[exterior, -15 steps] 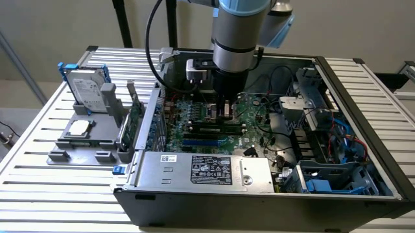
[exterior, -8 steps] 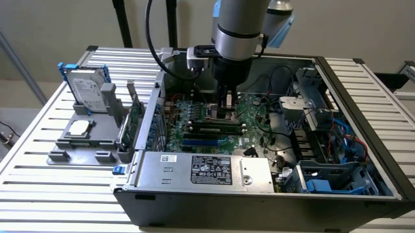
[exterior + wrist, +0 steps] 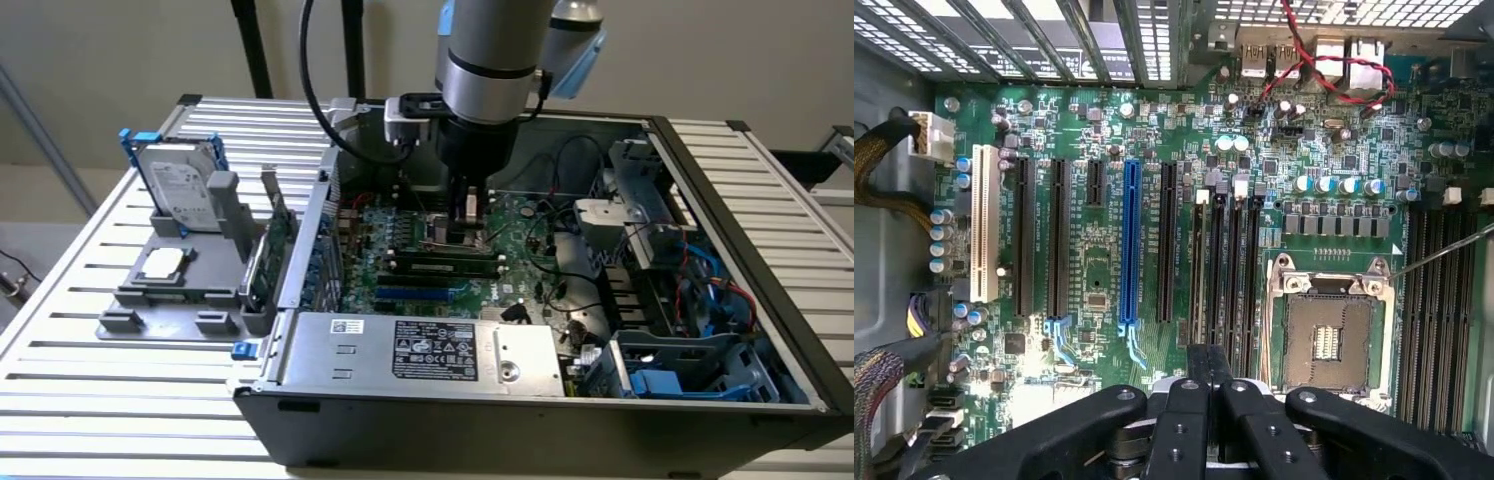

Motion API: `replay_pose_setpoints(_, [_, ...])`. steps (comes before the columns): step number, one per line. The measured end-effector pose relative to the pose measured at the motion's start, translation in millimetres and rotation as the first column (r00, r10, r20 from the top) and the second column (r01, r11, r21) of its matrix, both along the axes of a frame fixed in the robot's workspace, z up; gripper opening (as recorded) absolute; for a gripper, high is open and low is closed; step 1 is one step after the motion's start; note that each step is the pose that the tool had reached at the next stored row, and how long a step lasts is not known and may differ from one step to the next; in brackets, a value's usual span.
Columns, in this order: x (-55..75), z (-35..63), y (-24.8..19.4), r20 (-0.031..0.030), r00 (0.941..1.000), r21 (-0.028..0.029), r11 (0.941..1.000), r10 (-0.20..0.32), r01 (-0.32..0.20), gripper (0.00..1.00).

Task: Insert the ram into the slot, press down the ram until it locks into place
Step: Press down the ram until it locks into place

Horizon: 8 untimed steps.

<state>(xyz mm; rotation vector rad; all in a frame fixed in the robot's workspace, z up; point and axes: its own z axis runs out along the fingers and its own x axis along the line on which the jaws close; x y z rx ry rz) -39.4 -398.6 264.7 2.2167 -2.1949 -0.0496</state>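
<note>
The ram [image 3: 441, 266], a dark-green stick with a pale label, stands lengthwise in the black slot [image 3: 395, 272] between the processor socket [image 3: 447, 238] and the blue sockets [image 3: 414, 294]. My gripper [image 3: 469, 240] hangs straight over the ram's middle, its tips just at the top edge; whether they touch it I cannot tell. In the wrist view the black fingers [image 3: 1194, 400] sit pressed together, so the gripper [image 3: 1209, 360] is shut, in line with the black slots [image 3: 1219, 270]. The ram itself is not distinguishable there.
The open computer case has a power supply [image 3: 427, 350] at its near wall and a drive cage [image 3: 654, 210] with cables on the exterior view's right. Outside on the left, a grey holder [image 3: 174, 290] carries an upright green card [image 3: 274, 250] and a hard drive [image 3: 180, 190].
</note>
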Motion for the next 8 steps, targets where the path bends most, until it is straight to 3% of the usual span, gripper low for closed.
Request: replay_pose_setpoints(8, [0.0, 0.0, 0.0, 0.0, 1.0, 0.0, 1.0, 0.0, 0.0, 0.11])
